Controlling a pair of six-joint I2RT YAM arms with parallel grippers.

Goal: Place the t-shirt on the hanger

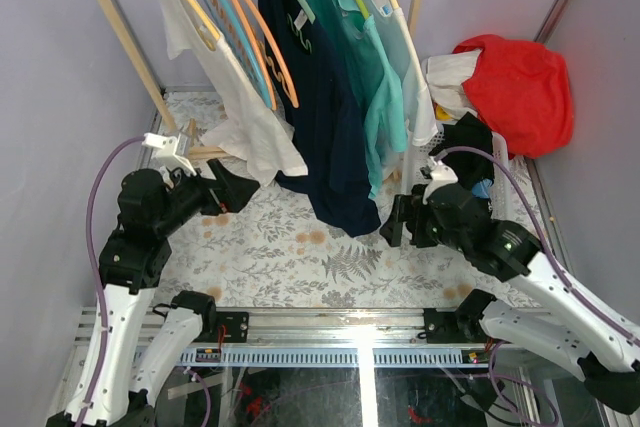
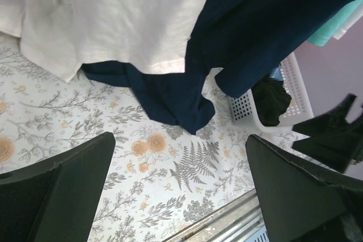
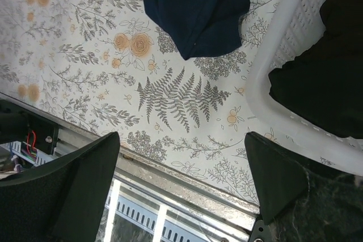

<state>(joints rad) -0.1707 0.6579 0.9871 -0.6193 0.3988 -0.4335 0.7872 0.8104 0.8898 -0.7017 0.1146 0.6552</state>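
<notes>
The white t-shirt (image 1: 243,97) hangs on the pale yellow hanger (image 1: 197,9) at the left end of the wooden rack (image 1: 120,7), its hem draped down near the floral table. Its lower part fills the top left of the left wrist view (image 2: 113,15). My left gripper (image 1: 240,190) is open and empty just below and left of the shirt's hem; its wrist view (image 2: 180,137) shows only tablecloth between the jaws. My right gripper (image 1: 392,222) is open and empty at the right, beside the navy shirt's lower end; its wrist view (image 3: 181,135) shows the table's front edge.
A navy shirt (image 1: 325,117), teal shirts (image 1: 375,77) and a pale shirt (image 1: 415,67) hang on the rack, with orange (image 1: 262,32) and light blue (image 1: 235,32) hangers. A white basket (image 3: 283,55) with dark clothes stands right. A red garment (image 1: 520,82) lies behind it.
</notes>
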